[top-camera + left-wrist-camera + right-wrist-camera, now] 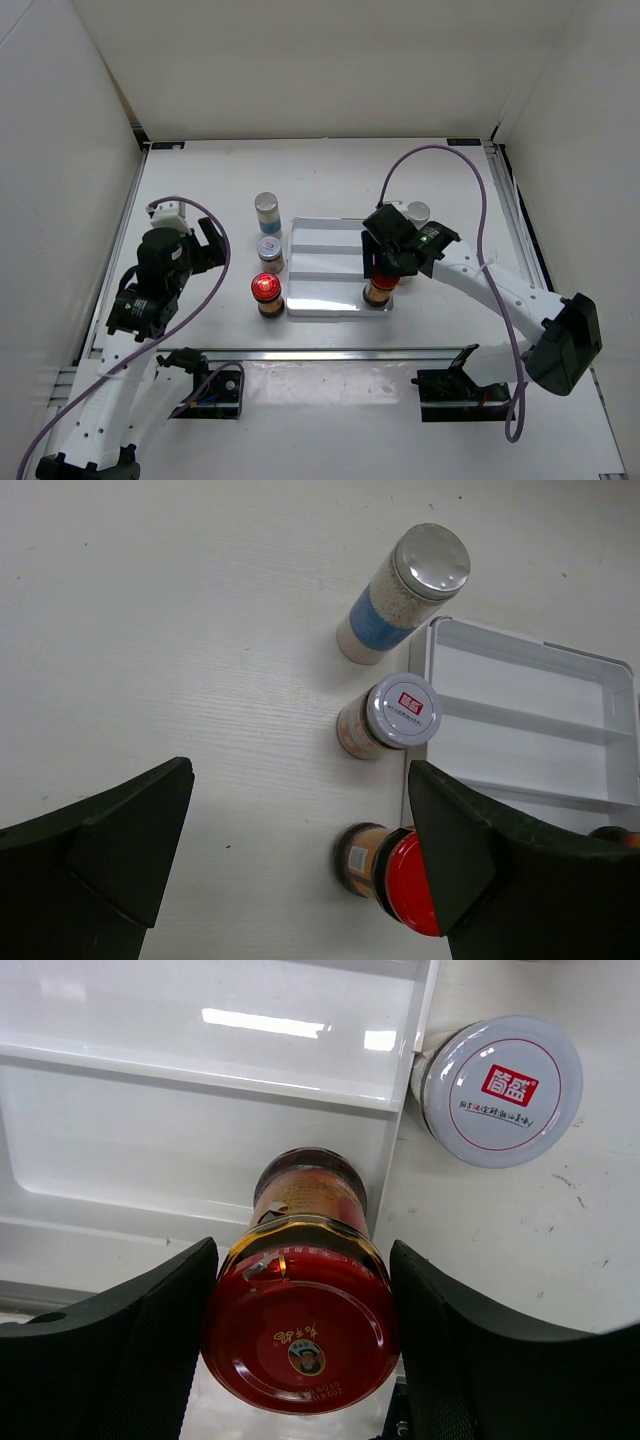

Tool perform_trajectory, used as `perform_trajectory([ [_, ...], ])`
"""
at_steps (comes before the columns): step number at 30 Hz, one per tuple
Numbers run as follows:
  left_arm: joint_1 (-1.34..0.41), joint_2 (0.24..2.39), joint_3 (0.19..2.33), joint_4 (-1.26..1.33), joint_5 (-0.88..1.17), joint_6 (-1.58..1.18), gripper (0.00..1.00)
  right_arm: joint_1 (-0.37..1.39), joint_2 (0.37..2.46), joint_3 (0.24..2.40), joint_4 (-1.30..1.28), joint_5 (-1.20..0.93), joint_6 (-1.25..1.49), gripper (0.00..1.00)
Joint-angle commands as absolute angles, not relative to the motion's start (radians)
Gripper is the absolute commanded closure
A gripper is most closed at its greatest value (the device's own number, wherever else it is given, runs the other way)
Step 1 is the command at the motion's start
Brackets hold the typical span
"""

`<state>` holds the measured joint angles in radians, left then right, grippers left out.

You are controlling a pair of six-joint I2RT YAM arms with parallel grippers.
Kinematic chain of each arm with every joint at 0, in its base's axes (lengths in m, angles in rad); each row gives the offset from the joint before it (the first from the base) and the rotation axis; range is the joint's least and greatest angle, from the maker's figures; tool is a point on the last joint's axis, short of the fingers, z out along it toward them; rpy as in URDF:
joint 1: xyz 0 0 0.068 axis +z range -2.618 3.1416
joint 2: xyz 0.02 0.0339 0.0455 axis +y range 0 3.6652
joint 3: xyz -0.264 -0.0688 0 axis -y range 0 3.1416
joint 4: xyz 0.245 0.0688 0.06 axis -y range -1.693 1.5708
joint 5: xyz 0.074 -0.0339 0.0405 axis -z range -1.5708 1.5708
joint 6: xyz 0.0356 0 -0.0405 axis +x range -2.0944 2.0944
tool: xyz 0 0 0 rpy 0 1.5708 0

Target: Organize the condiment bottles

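My right gripper [385,265] is shut on a red-capped amber jar [381,291], both fingers pressed against its cap [300,1330]. The jar's base sits in the near right corner of the white stepped tray [325,300]. A short silver-lidded jar [502,1090] stands on the table just outside the tray's right wall. Left of the tray three condiment bottles form a line: a tall blue-white one [405,590], a short silver-lidded one [395,715] and a second red-capped jar [385,870], partly hidden behind my finger. My left gripper [300,780] is open above bare table, left of that line.
White walls enclose the table on the left, back and right. A metal rail [330,353] runs along the near edge in front of the arm bases. The tray's upper steps [200,1050] hold nothing.
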<state>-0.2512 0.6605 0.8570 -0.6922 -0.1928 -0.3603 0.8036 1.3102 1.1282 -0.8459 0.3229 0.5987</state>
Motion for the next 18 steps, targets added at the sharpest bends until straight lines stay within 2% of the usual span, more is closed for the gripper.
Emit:
perform_trajectory([
  [1, -0.255, 0.66, 0.833, -0.652, -0.134, -0.356, 0.01, 0.807, 1.324, 1.126, -0.772, 0.356, 0.615, 0.88],
  [2, -0.255, 0.66, 0.819, -0.637, -0.121, -0.356, 0.01, 0.807, 1.324, 1.126, -0.772, 0.356, 0.624, 0.86],
  [4, -0.255, 0.669, 0.783, -0.6, -0.079, -0.347, 0.01, 0.807, 1.324, 1.115, -0.782, 0.356, 0.624, 0.67],
  [5, -0.255, 0.669, 0.77, -0.586, -0.066, -0.347, 0.01, 0.807, 1.324, 1.106, -0.782, 0.356, 0.624, 0.56],
  [6, -0.255, 0.679, 0.761, -0.577, -0.057, -0.347, 0.01, 0.807, 1.324, 1.106, -0.782, 0.356, 0.624, 0.36],
  [11, -0.255, 0.661, 0.73, -0.525, 0.012, -0.316, 0.01, 0.807, 1.302, 1.106, -0.818, 0.396, 0.633, 0.0],
  [15, -0.304, 0.679, 0.69, -0.459, 0.179, -0.279, 0.01, 0.807, 1.263, 1.115, -0.838, 0.416, 0.634, 0.0],
  [18, -0.38, 0.71, 0.69, -0.459, 0.199, -0.258, 0.01, 0.807, 1.175, 1.115, -0.848, 0.426, 0.658, 0.0],
])
